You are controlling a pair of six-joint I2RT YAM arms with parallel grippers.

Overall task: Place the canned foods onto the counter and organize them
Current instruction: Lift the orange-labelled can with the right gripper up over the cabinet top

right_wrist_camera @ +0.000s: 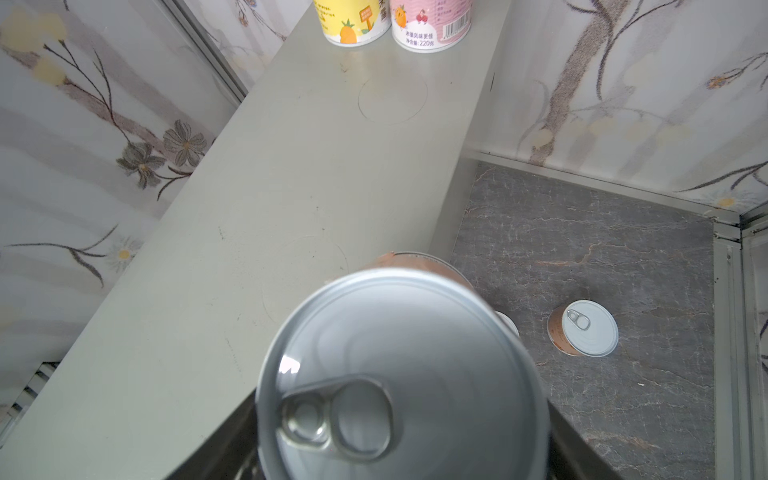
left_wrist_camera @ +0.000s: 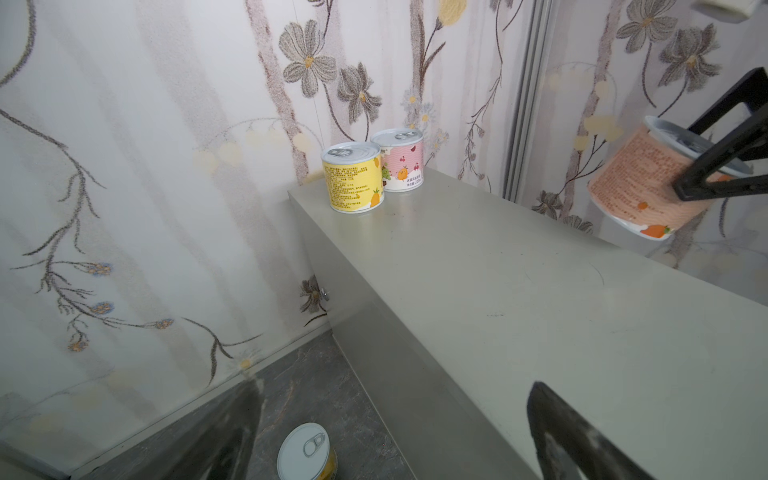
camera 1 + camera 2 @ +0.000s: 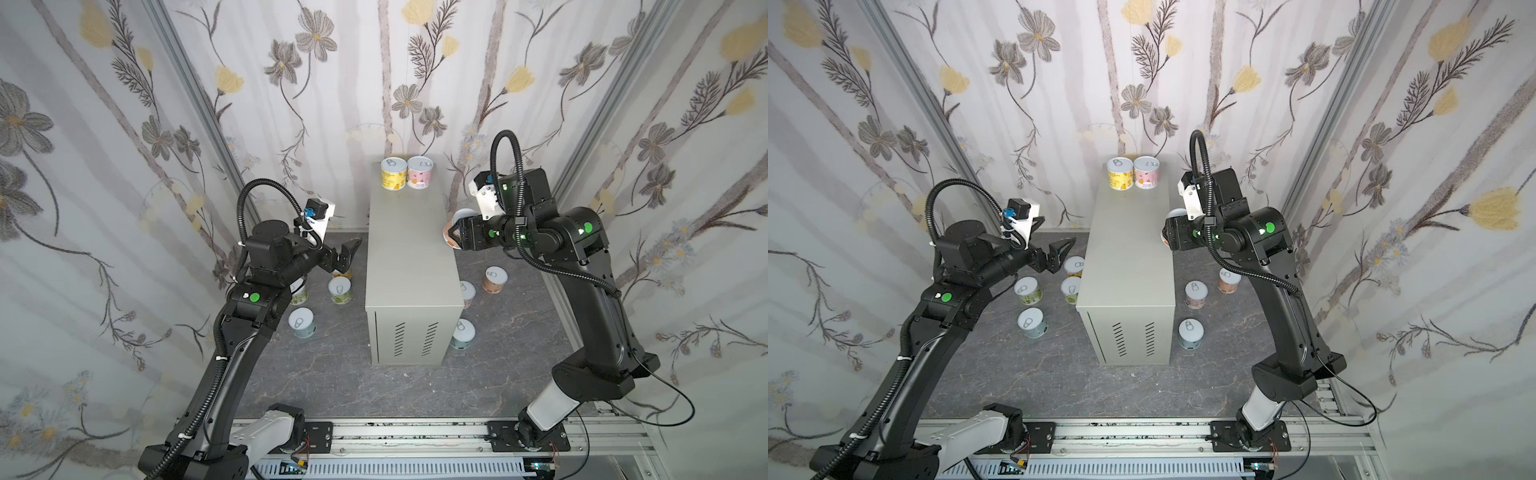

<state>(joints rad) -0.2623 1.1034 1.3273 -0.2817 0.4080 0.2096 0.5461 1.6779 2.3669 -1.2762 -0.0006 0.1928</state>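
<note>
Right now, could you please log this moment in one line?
left gripper: open, empty | right gripper: shut on orange can | counter: yellow can, pink can

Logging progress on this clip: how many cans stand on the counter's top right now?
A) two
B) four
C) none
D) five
A: only the yellow can and the pink can stand on the counter; the orange can is held in the right gripper, not set down.

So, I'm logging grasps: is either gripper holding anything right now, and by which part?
The right gripper is shut on a short round orange-labelled can, clamped across its side wall. The left gripper is open and empty.
</note>
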